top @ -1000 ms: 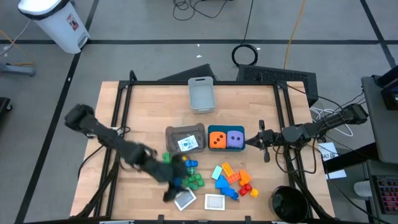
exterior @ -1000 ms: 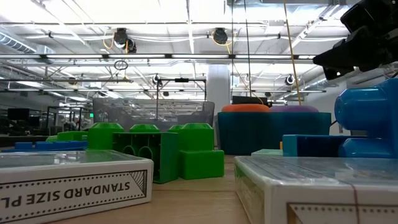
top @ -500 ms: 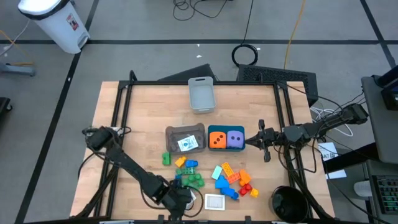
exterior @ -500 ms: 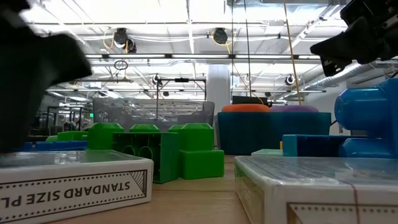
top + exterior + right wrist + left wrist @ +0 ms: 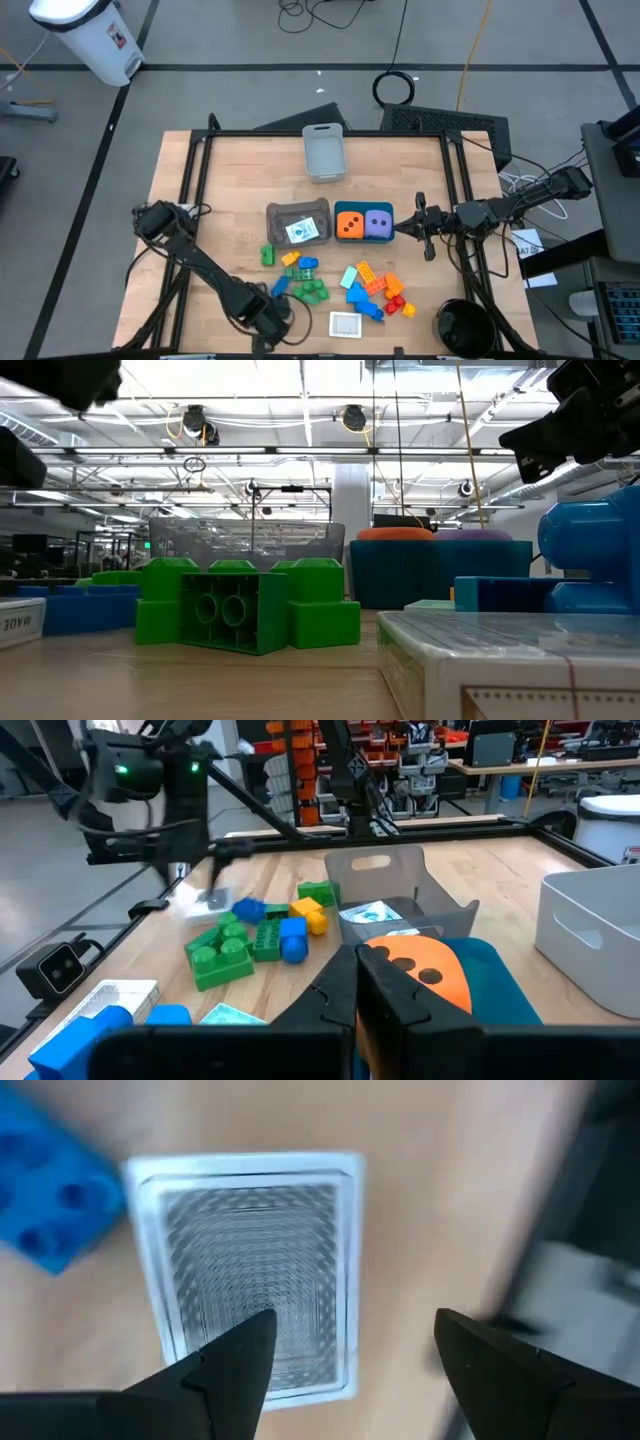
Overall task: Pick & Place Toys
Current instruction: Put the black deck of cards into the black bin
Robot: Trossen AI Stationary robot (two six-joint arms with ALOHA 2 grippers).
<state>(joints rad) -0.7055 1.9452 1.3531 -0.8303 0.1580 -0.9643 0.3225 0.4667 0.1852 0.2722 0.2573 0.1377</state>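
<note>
Left arm: reaches from its base at the table's left edge down to the front edge, elbow low. Left gripper (image 5: 272, 318) sits over a flat white-edged square card with a grey patterned face (image 5: 250, 1270); a blue plastic brick (image 5: 45, 1205) lies just beside that card. Fingers stand apart; no clamp on the card is visible.

Right arm: extended level from the right side. Right gripper (image 5: 415, 228) is closed on nothing, just beside the teal rectangular bin (image 5: 362, 207) holding the orange dotted die (image 5: 349, 224) and purple dotted die (image 5: 377, 224).

Surface: pale wooden table (image 5: 230, 170). Green bricks (image 5: 312, 290) and an orange-blue-red brick cluster (image 5: 372, 285) lie near the front; a second white-edged card (image 5: 345, 324) lies between them. The room has a grey taped floor.
</note>
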